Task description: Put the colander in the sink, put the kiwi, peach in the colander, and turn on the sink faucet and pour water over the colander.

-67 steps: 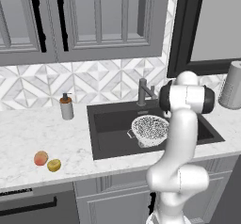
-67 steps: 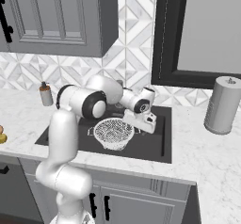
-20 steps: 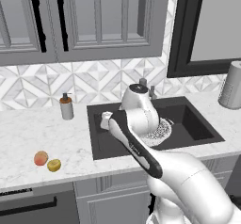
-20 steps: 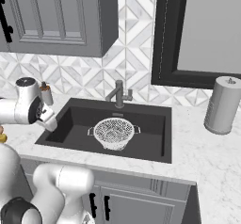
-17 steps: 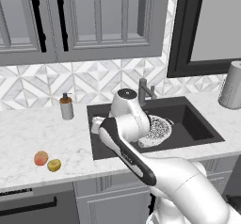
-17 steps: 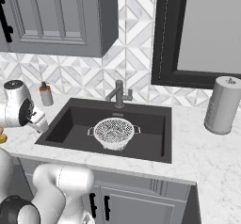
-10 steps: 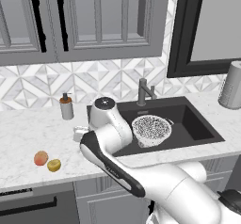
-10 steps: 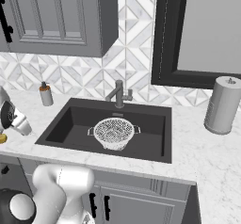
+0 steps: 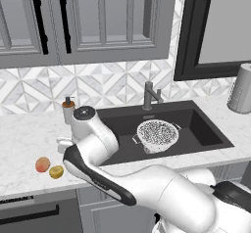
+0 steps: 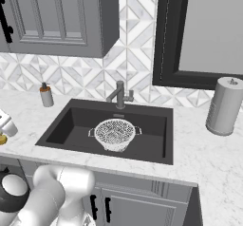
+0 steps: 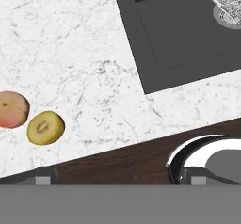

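Colander (image 9: 157, 135) sits in the sink (image 9: 206, 129), centre of the left base frame, so step one looks done. Kiwi (image 9: 56, 172) and peach (image 9: 42, 164) lie side by side on the tabletop (image 9: 24, 144) at lower left, both yet to go in. Gripper (image 9: 62, 144) hangs above the counter near them, jaws spread wide, holding nothing. Faucet (image 9: 149, 96) shows no water running.

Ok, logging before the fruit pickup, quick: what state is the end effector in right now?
End effector: open, holding nothing; it hangs above the counter, apart from the kiwi and peach.
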{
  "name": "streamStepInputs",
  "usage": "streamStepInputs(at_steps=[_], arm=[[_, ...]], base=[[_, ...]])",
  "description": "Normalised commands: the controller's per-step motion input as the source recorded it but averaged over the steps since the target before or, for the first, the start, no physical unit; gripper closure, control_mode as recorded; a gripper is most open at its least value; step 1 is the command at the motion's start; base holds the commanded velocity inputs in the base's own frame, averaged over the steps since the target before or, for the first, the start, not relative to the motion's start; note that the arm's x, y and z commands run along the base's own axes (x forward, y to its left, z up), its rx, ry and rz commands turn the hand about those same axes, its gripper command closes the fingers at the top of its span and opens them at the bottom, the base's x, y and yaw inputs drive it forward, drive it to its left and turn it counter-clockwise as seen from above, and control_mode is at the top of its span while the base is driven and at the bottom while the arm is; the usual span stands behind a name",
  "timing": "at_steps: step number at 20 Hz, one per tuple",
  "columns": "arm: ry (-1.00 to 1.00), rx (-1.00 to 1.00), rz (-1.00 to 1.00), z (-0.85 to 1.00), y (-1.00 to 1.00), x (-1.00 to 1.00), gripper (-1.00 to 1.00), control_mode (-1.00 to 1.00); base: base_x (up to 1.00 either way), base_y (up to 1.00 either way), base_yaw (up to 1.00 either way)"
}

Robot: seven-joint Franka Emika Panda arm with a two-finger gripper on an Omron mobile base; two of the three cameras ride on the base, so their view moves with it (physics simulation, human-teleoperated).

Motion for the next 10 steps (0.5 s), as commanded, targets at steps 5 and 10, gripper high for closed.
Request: streamStepInputs(at_steps=[5,10], arm=[[0.11,0.00,0.08,0.00,0.32,0.00,-1.00,-1.00],[0.10,0.00,0.14,-0.09,0.37,0.06,-1.00,-1.00]], base=[[0.00,0.00,0.00],[0.00,0.00,0.00]])
